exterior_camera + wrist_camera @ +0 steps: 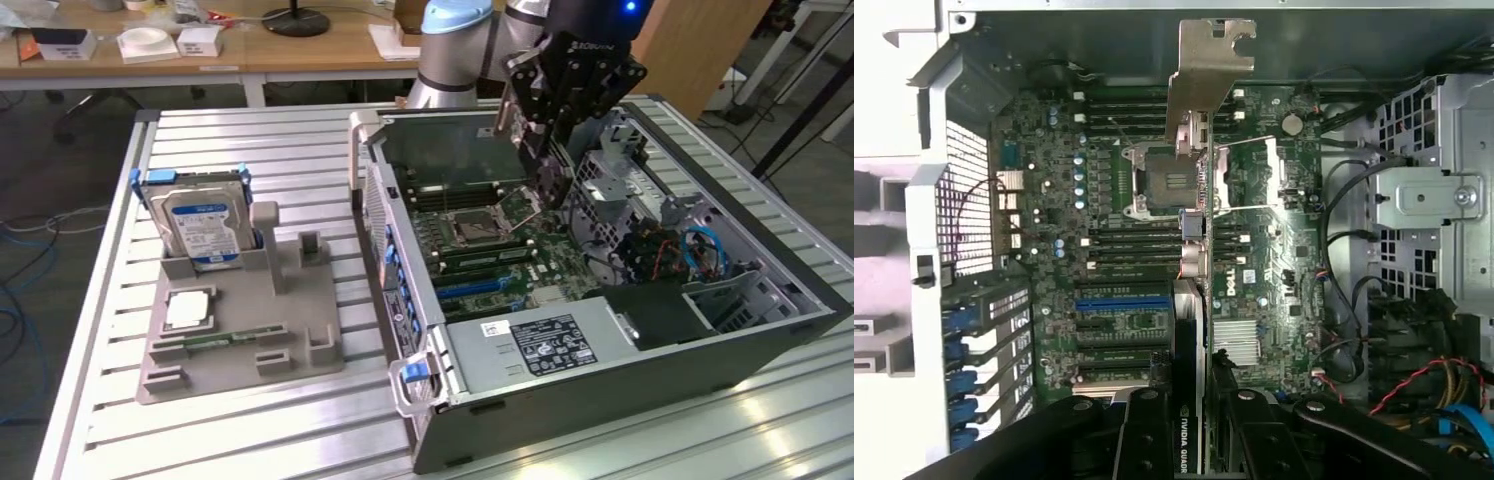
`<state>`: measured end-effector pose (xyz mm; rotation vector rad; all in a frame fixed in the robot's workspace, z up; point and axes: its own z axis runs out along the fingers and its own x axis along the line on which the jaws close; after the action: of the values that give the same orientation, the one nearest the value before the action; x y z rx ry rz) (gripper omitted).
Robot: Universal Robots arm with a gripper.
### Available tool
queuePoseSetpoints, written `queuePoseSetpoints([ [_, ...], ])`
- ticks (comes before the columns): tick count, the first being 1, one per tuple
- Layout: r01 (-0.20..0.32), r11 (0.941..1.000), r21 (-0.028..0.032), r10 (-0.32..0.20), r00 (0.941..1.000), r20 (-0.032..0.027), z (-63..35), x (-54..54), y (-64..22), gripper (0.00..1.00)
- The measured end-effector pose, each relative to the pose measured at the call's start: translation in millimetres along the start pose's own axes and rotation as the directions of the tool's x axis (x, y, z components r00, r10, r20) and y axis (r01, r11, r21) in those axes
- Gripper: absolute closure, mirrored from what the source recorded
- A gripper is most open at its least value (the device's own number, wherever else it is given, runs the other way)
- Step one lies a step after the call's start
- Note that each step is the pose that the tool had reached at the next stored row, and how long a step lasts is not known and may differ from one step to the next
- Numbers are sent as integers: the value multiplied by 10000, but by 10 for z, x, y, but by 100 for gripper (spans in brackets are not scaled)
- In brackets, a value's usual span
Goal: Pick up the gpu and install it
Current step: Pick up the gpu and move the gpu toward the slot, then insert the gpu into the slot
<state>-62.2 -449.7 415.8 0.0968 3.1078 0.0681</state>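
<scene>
On the exterior view's left, a grey holder [227,370] carries an upright hard drive [200,228], a chip [187,310] and a memory stick [220,341]. Rightward, the open case [601,375] holds the motherboard [487,250]. Over the board, the gripper [1192,430] clamps the gpu [1192,270] edge-on.

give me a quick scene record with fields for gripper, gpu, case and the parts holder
gripper: gripper shut on the gpu, above the open computer case
gpu: edge-on in the wrist view, metal bracket end away from the fingers, held over the motherboard; seems not yet seated
case: lying on its side, side panel off, board exposed
holder: grey holder on the exterior view's left of the case, hard drive standing upright in it
surface: slatted metal table
</scene>
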Motion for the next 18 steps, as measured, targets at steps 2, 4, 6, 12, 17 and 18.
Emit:
queuePoseSetpoints([
  [2, 1, 10000, -1, -1, 10000, 0, 2, -42, 2, 74],
  [4, 1, 10000, 0, -1, 10000, 0, 3, -84, 5, 74],
  [6, 0, 10000, -1, 0, 10000, 0, 5, -122, 7, 74],
  [12, 1, 10000, 0, -1, 10000, 0, 7, -204, 12, 74],
  [17, 0, 10000, -1, 0, 10000, 0, 7, -205, 12, 74],
  [18, 1, 10000, -1, -1, 10000, 1, 7, -205, 13, 74],
])
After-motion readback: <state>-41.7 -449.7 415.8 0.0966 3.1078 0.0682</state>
